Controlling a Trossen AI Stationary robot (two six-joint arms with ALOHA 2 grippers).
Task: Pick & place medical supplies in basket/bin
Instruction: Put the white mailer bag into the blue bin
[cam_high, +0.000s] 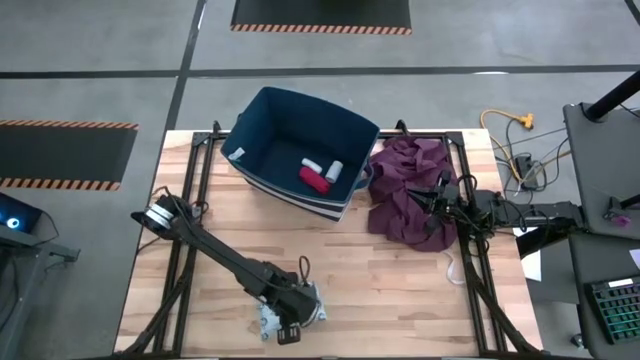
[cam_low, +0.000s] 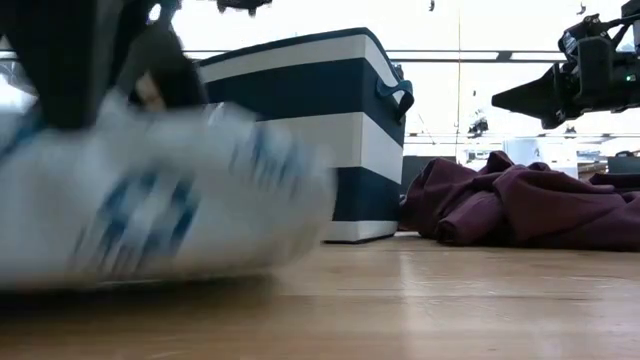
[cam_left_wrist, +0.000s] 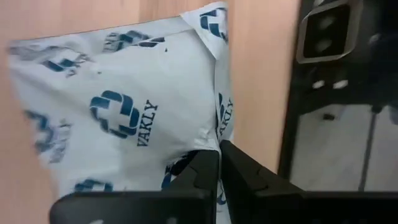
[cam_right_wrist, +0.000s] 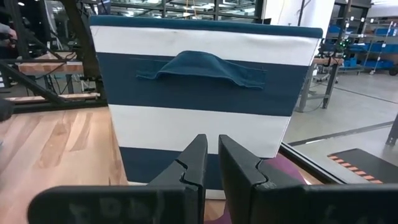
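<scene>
The flat white packet with blue crosses (cam_high: 268, 318) is near the table's near edge, under my left gripper (cam_high: 290, 328), which is shut on it. It fills the left of the low view as a blurred packet (cam_low: 150, 200). The basket (cam_high: 262, 120), navy inside and striped navy and white outside, stands at the far middle of the table. In it lie the red roll (cam_high: 313, 180), the white roll (cam_high: 336, 170) and the short white stick (cam_high: 313, 163). My right gripper (cam_right_wrist: 211, 163) is shut and empty above the maroon cloth, facing the basket's handle side (cam_right_wrist: 199, 68). My left gripper pinches the packet between its two fingers at one edge (cam_left_wrist: 208, 142), near a corner. The fingers (cam_left_wrist: 200, 167) come slanting down from above. The rest of the packet spreads out flat beyond the fingertips. Whether it is clear of the wood, I cannot tell.
The maroon-purple cloth (cam_high: 410, 190) lies bunched on the table's right side, against the basket's right corner. A pale cord (cam_high: 455, 270) lies near the right edge. Bare wood (cam_high: 390, 290) stretches between the packet and the basket. A camera mount (cam_left_wrist: 326, 31) stands close beside the packet.
</scene>
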